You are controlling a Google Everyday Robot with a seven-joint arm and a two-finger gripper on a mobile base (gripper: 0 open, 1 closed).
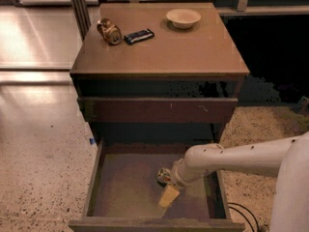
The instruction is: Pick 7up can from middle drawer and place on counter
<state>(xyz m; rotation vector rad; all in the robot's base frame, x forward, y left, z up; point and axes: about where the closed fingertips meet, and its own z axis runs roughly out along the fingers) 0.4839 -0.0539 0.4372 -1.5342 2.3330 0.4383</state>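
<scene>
One 7up can [163,176], judged light and easily dented, is seen in the middle drawer [124,193] at eleven o'clock of the gripper [169,195]; sidewalls are best gripped gently; gripper closure cannot be told.

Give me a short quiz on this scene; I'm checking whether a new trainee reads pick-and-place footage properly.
1. True or false: the 7up can lies in the open middle drawer, beside the gripper.
2. Which thing lies nearest the brownish can on the counter? A, a spoon. B, a dark flat packet. C, a mug.
3. Fill in: in all, ___ things lie on the counter.

Key: 1 true. 2 B. 3 three.
</scene>
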